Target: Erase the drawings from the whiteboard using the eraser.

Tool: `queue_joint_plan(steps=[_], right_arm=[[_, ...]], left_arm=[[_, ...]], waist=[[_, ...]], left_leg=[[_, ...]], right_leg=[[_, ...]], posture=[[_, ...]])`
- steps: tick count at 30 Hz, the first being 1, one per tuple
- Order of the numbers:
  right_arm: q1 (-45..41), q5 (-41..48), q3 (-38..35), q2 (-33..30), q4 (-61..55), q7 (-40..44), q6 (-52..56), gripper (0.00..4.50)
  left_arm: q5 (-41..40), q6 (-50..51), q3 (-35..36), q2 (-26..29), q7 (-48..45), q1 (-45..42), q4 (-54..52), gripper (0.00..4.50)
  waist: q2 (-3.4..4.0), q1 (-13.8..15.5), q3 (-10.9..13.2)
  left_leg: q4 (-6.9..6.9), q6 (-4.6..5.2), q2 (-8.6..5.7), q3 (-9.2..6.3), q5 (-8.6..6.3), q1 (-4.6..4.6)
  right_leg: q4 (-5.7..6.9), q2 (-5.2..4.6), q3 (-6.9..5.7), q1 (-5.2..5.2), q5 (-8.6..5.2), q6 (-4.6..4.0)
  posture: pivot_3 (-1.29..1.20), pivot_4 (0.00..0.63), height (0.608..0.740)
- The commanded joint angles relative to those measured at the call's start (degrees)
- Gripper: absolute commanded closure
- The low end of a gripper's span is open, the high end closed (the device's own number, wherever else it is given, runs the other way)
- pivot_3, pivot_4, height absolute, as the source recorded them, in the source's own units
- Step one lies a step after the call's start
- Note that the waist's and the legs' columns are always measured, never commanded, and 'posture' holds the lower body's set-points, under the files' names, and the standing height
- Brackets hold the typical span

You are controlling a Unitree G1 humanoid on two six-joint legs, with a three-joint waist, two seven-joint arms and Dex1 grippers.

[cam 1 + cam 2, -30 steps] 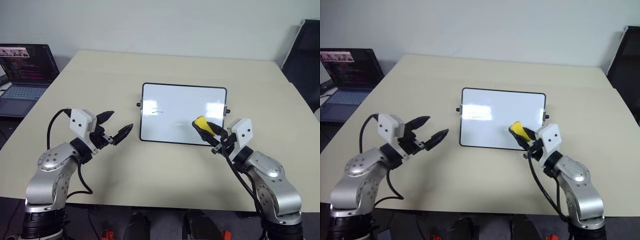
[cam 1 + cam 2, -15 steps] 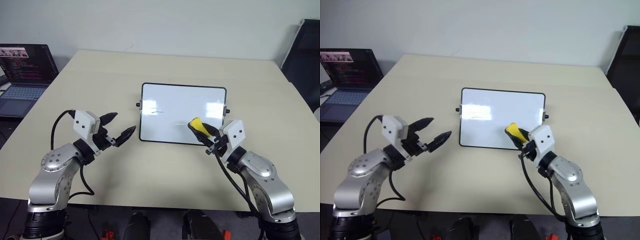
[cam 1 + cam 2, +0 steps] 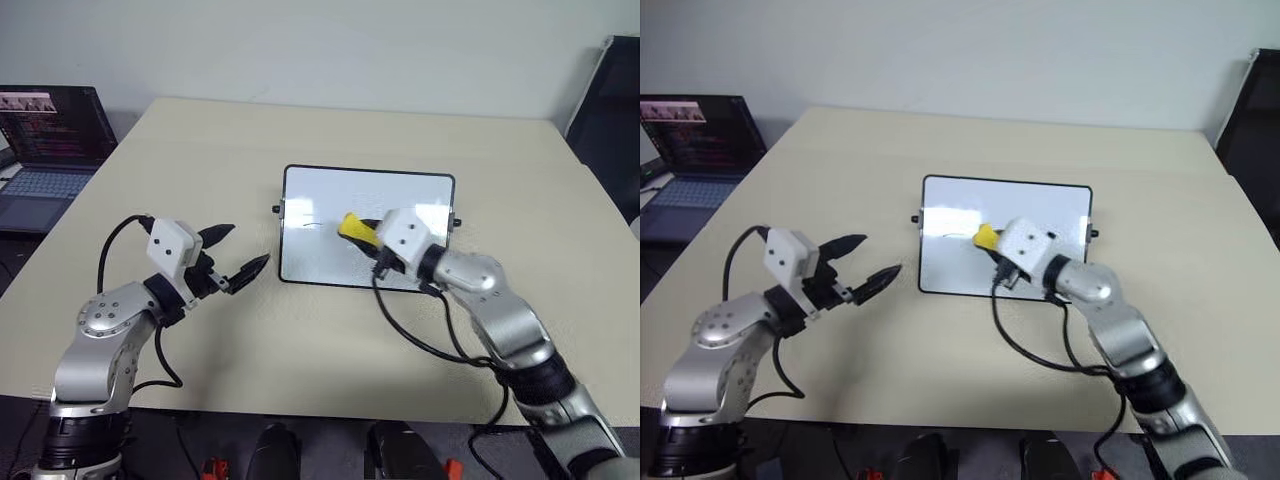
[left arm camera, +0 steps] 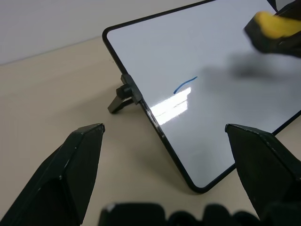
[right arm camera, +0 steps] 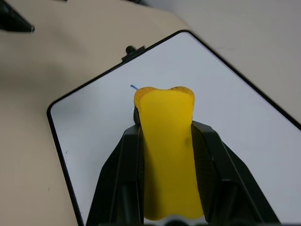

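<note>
The whiteboard [image 3: 320, 258] stands tilted on the table, with a short thin dark drawing stroke [image 3: 315, 224] near its left side, also seen as a drawing stroke [image 4: 186, 85]. My right gripper [image 3: 364, 230] is shut on the yellow eraser [image 3: 353, 226] over the board's middle, just right of that stroke. Whether the eraser touches the board I cannot tell. In the right wrist view the eraser [image 5: 165, 155] sits squeezed between the black fingers [image 5: 120, 174]. My left gripper [image 3: 248, 244] hangs open and empty over the table, left of the board's near left corner.
An open laptop [image 3: 50, 140] stands at the far left of the beige table [image 3: 200, 160]. A black chair [image 3: 612, 105] is at the far right. A small black knob [image 4: 123, 96] sticks out from the board's left side.
My right arm swung left and forward, carrying the eraser from the board's near right corner to its middle, and the wrist rolled. The left gripper stayed put.
</note>
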Motion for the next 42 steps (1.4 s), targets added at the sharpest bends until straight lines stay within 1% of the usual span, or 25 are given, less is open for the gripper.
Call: queue_joint_plan(steps=[1,4,9,10,14,17,19,22,25,29,32,34,37,40,42], right_arm=[[-8.5,-5.0,4.7,4.2,9.9,-0.4,-4.9,3.43],[-13.0,-7.0,5.5,7.6,17.1,-1.7,-6.8,3.45],[-16.3,-10.3,6.0,9.4,23.5,-2.4,-8.6,3.46],[-16.5,-10.8,6.5,9.4,24.0,-1.7,-8.3,3.46],[-15.8,-12.9,10.3,7.3,23.2,5.4,-5.8,3.46],[-15.4,-14.1,11.6,6.1,22.2,8.1,-6.1,3.46],[-16.3,-15.7,10.7,6.7,23.8,5.0,-7.5,3.46],[-18.9,-17.5,7.7,8.2,27.9,-2.7,-10.1,3.46],[-20.0,-17.4,6.4,8.9,30.0,-5.1,-11.1,3.46],[-17.7,-17.0,8.5,6.6,29.7,1.2,-10.0,3.46],[-15.4,-17.5,10.9,4.4,27.1,7.3,-9.0,3.46],[-14.5,-17.9,11.9,3.3,26.2,9.7,-8.7,3.46],[-15.7,-19.3,10.4,3.6,27.4,6.1,-9.5,3.46],[-18.2,-20.5,7.4,4.5,30.3,-1.4,-11.3,3.47],[-19.2,-20.3,6.4,4.3,31.5,-3.0,-11.8,3.47]], left_arm=[[0.1,-0.1,-0.6,0.6,-0.5,-1.6,-0.4,0.0],[0.1,-0.3,-0.5,1.0,-1.1,-2.2,0.8,0.0],[0.4,-0.7,-0.3,1.8,-2.2,-1.7,2.1,0.0],[0.4,-0.8,-0.4,1.8,-2.4,-1.5,2.2,0.0],[0.5,-0.9,-0.3,1.7,-2.7,-1.0,1.9,0.0],[0.5,-1.1,-0.4,1.6,-2.8,-0.8,1.9,0.0],[0.5,-1.2,-0.4,1.6,-2.9,-0.8,2.1,0.0],[0.5,-1.4,-0.5,1.7,-3.1,-0.8,2.1,0.0],[0.5,-1.5,-0.7,1.7,-3.2,-0.8,2.2,0.0],[0.5,-1.6,-0.7,1.6,-3.4,-0.8,2.3,0.0],[0.6,-1.7,-0.8,1.4,-3.7,-0.9,2.6,0.0],[0.7,-1.8,-1.0,1.3,-3.7,-1.2,2.8,0.0],[0.8,-1.9,-1.3,1.2,-3.9,-1.5,3.0,0.0],[0.8,-2.0,-1.4,1.2,-4.1,-1.6,3.2,0.0],[0.7,-2.0,-1.5,1.3,-4.1,-1.7,3.3,0.0]], waist=[[0.02,-0.2,0.0],[0.01,-0.2,0.0],[0.01,0.2,0.0],[0.01,0.2,0.0],[0.02,0.1,0.0],[0.02,0.0,0.0],[0.02,0.1,0.0],[0.02,0.0,0.0],[0.01,0.1,0.0],[-0.02,0.2,0.0],[-0.02,0.2,0.0],[-0.02,0.1,0.0],[-0.02,0.0,0.0],[-0.01,0.1,0.0],[-0.02,0.1,0.0]], left_leg=[[-0.01,0.0,0.0,0.01,0.0,0.0],[-0.15,0.0,0.01,0.02,0.0,-0.03],[-0.34,0.0,0.0,-0.02,0.0,-0.18],[-0.36,0.0,0.0,-0.01,0.0,-0.22],[-0.36,0.0,0.02,-0.01,0.0,-0.22],[-0.32,0.0,0.02,-0.01,0.01,-0.2],[-0.29,-0.01,0.02,-0.01,0.03,-0.2],[-0.27,-0.09,0.02,-0.01,0.13,-0.17],[-0.27,-0.15,0.01,-0.01,0.25,-0.18],[-0.26,-0.16,0.0,-0.01,0.26,-0.18],[-0.29,-0.16,0.01,-0.02,0.26,-0.17],[-0.29,-0.16,0.01,-0.01,0.26,-0.16],[-0.28,-0.13,0.01,-0.01,0.28,-0.08],[-0.25,-0.15,0.01,-0.01,0.46,-0.07],[-0.25,-0.23,-0.01,-0.01,0.62,-0.08]], right_leg=[[0.03,0.01,0.01,-0.04,0.01,0.0],[0.03,0.01,-0.01,-0.12,0.11,-0.19],[0.02,-0.01,-0.1,-0.3,0.15,-0.28],[0.02,-0.01,-0.09,-0.36,0.16,-0.29],[0.12,0.01,-0.09,-0.43,0.16,-0.3],[0.12,0.01,-0.08,-0.42,0.15,-0.3],[0.12,0.01,-0.08,-0.41,0.14,-0.28],[0.14,0.01,-0.08,-0.4,0.14,-0.17],[0.14,0.0,-0.08,-0.41,0.19,-0.08],[0.12,-0.01,-0.07,-0.37,0.2,-0.07],[0.12,0.0,-0.08,-0.37,0.19,-0.08],[0.12,0.0,-0.08,-0.36,0.19,-0.08],[0.16,0.01,-0.07,-0.33,0.19,-0.05],[0.15,0.01,-0.06,-0.31,0.23,-0.16],[0.12,0.0,-0.04,-0.33,0.3,-0.31]], posture=[[0.0,0.15,0.74],[0.0,0.15,0.74],[0.0,0.15,0.74],[0.0,0.15,0.74],[0.0,0.15,0.74],[0.0,0.15,0.74],[0.0,0.15,0.74],[0.0,0.15,0.74],[0.0,0.15,0.74],[0.0,0.15,0.74],[0.0,0.15,0.74],[0.0,0.15,0.74],[0.0,0.15,0.74],[0.0,0.15,0.74],[0.0,0.15,0.74]])
